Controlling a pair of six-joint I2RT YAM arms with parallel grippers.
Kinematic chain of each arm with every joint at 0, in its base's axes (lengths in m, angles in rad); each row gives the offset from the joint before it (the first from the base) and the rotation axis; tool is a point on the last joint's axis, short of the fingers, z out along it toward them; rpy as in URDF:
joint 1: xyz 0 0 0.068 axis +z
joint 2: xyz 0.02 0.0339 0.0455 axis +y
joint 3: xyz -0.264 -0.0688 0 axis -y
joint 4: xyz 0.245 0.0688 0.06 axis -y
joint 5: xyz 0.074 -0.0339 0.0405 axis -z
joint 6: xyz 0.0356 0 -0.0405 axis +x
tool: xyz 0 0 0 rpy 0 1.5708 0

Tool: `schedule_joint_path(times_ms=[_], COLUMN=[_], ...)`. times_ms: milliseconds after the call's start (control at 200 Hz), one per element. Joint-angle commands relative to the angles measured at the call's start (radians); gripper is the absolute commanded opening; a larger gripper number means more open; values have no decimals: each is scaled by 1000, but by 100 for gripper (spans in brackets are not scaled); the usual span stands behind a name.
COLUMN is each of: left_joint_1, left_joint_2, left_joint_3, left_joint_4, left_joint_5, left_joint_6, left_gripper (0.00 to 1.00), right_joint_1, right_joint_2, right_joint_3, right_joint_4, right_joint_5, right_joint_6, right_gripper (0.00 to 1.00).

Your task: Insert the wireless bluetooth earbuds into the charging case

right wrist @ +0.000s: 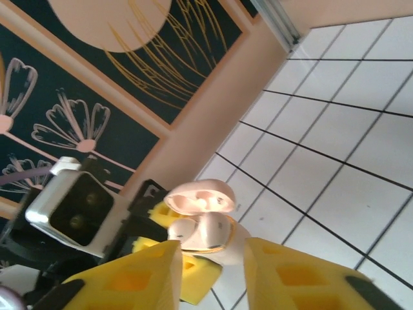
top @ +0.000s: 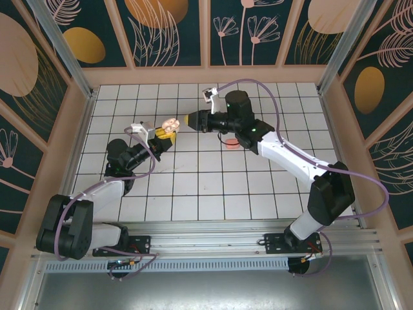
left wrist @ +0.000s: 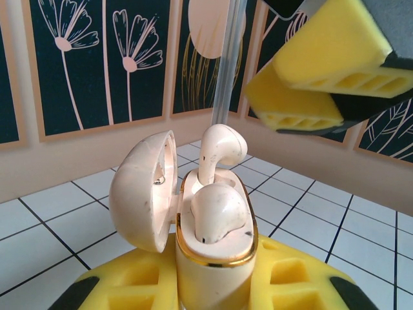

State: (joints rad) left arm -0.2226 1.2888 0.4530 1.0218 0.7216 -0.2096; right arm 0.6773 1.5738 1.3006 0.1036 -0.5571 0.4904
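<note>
Left wrist: the left gripper clamps the charging case upright, its lid open to the left. One cream earbud lies seated. The second earbud stands stem-down, its head proud of the rim.

Right wrist: the right gripper, parted and empty, faces the case's open mouth.

Top: it hangs just right of the case, so pressing the bud home likely falls to it.

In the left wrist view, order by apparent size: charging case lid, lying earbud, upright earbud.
1. charging case lid.
2 and 3. lying earbud and upright earbud look about alike; the upright one's lower part is hidden.
</note>
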Motion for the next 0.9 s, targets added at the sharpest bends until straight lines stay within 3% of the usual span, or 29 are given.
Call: schedule_joint_path(times_ms=[0,175,896], left_joint_1=[-1,0,-1], left_joint_2=[-21,-19,-19], left_joint_3=[24,27,32], left_joint_4=[55,56,47], left_joint_5=[-2,2,4], left_joint_6=[10,9,9], left_gripper=[11,11,11], right_joint_1=[-2,-1,26], right_joint_2=[24,45,107], right_joint_3=[4,3,42], right_joint_4=[77,91,120], right_joint_5=[-66,-93,-156], right_joint_6=[42,61,83], right_gripper=[26,20,14])
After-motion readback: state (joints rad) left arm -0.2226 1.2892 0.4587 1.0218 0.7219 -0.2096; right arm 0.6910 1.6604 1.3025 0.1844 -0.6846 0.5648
